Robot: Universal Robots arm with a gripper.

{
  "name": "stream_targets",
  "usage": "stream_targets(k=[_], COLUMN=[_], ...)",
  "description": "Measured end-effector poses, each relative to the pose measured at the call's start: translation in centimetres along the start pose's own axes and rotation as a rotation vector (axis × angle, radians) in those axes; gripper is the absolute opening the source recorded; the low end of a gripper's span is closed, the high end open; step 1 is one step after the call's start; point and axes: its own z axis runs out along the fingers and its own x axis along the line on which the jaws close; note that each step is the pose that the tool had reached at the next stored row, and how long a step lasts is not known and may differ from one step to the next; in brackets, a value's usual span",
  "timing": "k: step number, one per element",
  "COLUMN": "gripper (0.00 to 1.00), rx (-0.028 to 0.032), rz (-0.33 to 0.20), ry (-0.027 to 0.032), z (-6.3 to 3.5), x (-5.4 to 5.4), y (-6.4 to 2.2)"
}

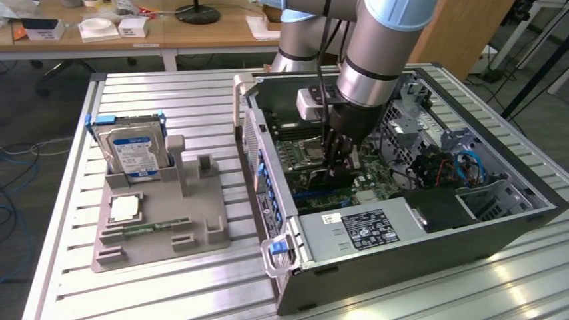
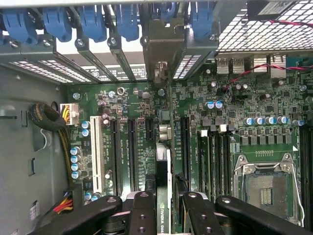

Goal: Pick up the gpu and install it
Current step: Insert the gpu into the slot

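The open computer case (image 1: 511, 223) lies on its side on the slatted table, and my gripper (image 1: 342, 159) reaches down inside it over the green motherboard (image 1: 374, 190). In the wrist view the gpu (image 2: 163, 223) shows edge-on as a thin dark card. My gripper (image 2: 168, 211) is opening around it, with a black finger (image 2: 143, 215) on one face and another on the opposite face. The card stands upright over the long expansion slots (image 2: 131, 152). Its metal end bracket (image 2: 159, 46) sits among the rear slot openings with blue clips (image 2: 128, 19).
A grey holder tray (image 1: 200, 200) on the exterior view's left carries a hard drive (image 1: 133, 150), a square processor chip (image 1: 124, 208) and a memory stick (image 1: 151, 228). Inside the case are the power supply (image 1: 364, 227), the processor socket (image 2: 264, 188) and cable bundles (image 2: 49, 117).
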Motion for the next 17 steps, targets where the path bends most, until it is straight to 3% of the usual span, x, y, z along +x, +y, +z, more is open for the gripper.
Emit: stream_targets(k=[10, 17], gripper=[0.26, 0.26], rx=[-0.0003, -0.0004], rz=[-0.061, -0.062], ry=[0.0016, 0.0014], z=[0.20, 0.31], x=[-0.13, -0.13], y=[0.00, -0.01])
